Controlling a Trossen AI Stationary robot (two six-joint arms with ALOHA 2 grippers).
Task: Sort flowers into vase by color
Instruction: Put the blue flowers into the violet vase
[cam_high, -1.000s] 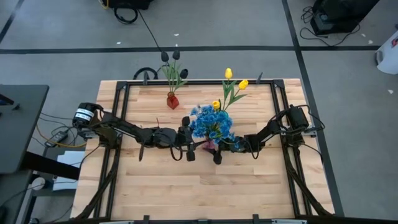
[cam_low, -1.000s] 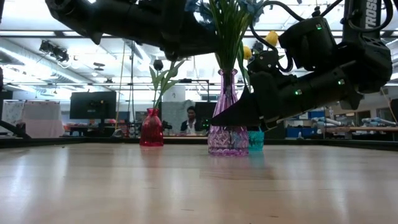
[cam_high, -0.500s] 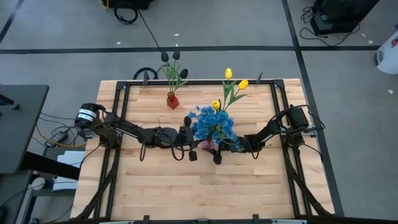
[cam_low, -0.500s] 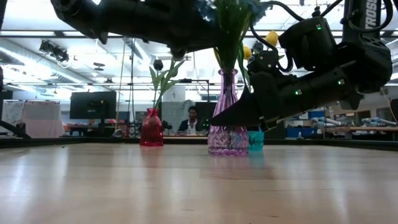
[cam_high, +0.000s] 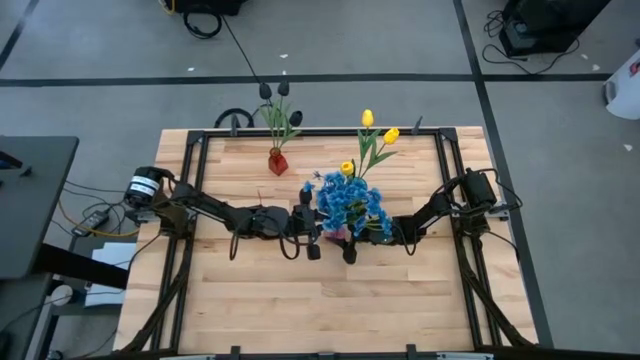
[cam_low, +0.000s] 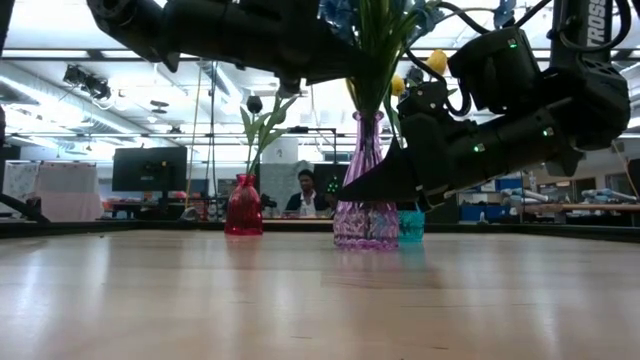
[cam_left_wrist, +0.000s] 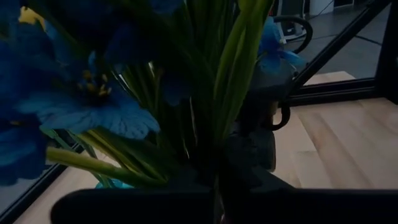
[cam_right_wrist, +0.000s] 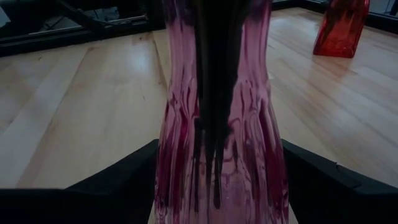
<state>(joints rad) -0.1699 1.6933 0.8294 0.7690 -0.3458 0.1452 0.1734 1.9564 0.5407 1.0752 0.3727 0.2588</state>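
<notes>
A purple glass vase (cam_low: 367, 205) stands mid-table and holds a bunch of blue flowers (cam_high: 350, 205). My left gripper (cam_high: 312, 232) is above the vase's mouth, shut among the green stems (cam_left_wrist: 205, 124). My right gripper (cam_right_wrist: 217, 186) comes from the right and has the vase's body between its fingers. A red vase (cam_high: 277, 161) with dark tulips (cam_high: 275, 92) stands far left. Yellow tulips (cam_high: 378, 130) rise from a teal vase (cam_low: 411, 224) behind the purple one. My left gripper is shut on the flower stems (cam_left_wrist: 208, 165) just above the vase's mouth, coming level from the table's left, across the upright stems. Which stem or how many it has, the leaves hide. My right gripper has the purple vase's lower body (cam_right_wrist: 168, 168) between its two fingers (cam_right_wrist: 124, 180), one on each side, level from the table's right. The vase stands upright on the table.
The table's dark metal frame (cam_high: 195, 190) runs along its left, right and far edges. Bare wood lies toward the near edge (cam_high: 320, 310). Beyond the far edge a person (cam_low: 307, 190) sits in the room.
My left gripper has moved toward the table's right, up against the stems above the purple vase, and has shut there. The blue bunch has leaned a little to the right. The vase and my right gripper have stayed in place.
</notes>
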